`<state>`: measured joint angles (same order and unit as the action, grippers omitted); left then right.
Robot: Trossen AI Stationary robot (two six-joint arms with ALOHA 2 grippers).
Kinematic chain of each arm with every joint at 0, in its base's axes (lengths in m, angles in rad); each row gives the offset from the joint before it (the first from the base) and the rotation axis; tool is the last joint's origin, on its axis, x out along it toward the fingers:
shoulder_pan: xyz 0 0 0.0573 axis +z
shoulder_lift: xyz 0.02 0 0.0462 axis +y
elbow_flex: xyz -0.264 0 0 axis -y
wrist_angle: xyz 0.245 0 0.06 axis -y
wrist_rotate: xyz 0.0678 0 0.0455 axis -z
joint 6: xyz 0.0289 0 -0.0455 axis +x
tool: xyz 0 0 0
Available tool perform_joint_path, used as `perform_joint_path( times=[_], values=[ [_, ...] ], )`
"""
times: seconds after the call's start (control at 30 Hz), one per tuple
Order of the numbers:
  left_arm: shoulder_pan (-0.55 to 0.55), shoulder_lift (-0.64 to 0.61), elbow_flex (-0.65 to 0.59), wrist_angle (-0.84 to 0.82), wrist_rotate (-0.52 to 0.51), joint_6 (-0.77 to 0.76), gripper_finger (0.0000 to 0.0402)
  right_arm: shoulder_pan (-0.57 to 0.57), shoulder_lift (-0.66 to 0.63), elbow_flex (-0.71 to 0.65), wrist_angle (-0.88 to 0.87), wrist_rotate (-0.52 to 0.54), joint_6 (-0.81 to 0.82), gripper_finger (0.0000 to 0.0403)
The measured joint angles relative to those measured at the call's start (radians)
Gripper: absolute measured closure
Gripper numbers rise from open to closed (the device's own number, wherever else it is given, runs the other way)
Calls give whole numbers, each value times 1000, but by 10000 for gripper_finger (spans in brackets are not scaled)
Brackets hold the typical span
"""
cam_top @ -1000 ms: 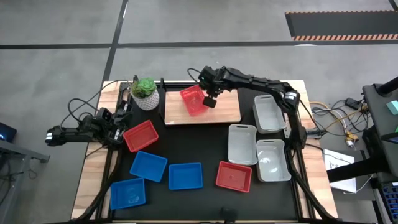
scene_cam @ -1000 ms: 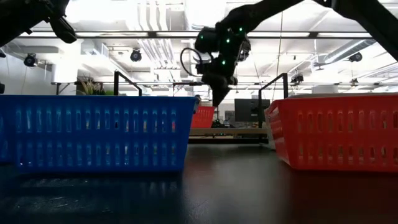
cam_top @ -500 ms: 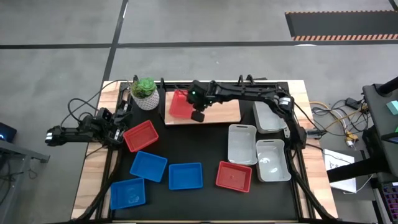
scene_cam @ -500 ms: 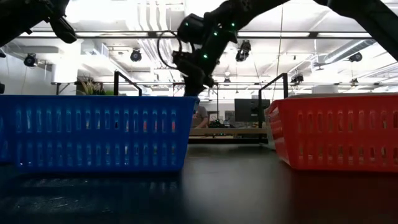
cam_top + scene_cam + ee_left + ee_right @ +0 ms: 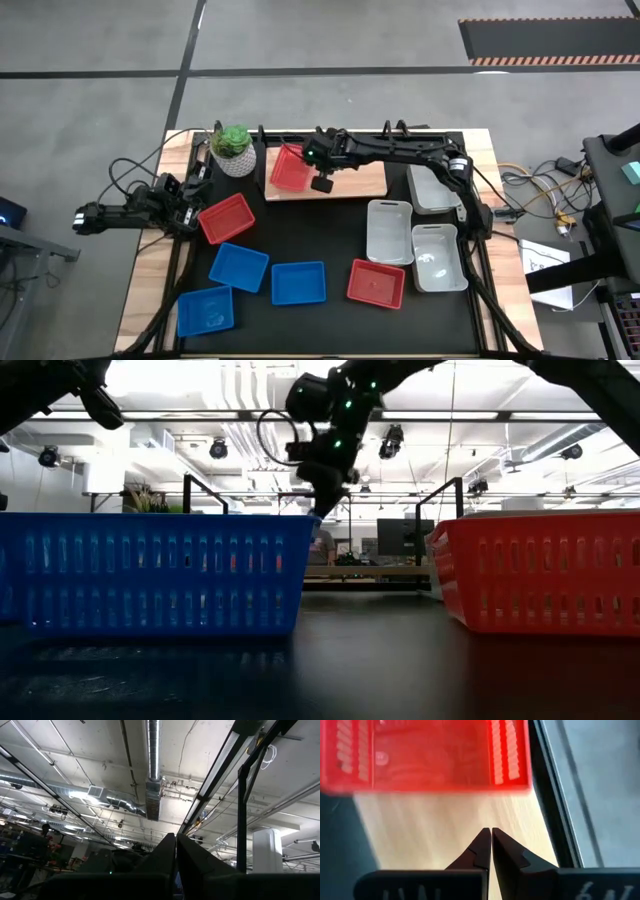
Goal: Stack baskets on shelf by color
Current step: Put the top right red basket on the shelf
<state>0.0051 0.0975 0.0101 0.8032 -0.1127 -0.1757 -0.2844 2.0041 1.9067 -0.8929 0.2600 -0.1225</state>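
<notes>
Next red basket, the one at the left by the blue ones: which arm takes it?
Probably left. The left gripper, shut, sits right beside that red basket. The right gripper, shut and empty, is over the shelf by the red basket already there.

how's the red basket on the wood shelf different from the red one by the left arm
The red basket on the shelf sits on the light-wood shelf, beside the shut right gripper; the red basket by the left gripper lies on the black tabletop. The first lies at an angle to the board; the second is turned at an angle too. Both are red, shallow, rectangular and upright.
</notes>
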Motion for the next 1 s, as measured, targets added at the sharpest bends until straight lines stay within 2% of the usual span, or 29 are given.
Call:
perform_joint_path(
  times=[0.17,0.47,0.63,1.0],
  values=[
    [0,0,0,0,0,0,402,-17,9,-13,-9,-101,56,394],
    [0,0,0,1,0,0,402,-21,111,-31,238,-106,18,394],
    [0,0,0,0,0,0,402,-32,157,8,340,-102,-17,394],
    [0,0,0,-1,0,0,402,-39,156,56,326,-100,-35,394]
  ],
)
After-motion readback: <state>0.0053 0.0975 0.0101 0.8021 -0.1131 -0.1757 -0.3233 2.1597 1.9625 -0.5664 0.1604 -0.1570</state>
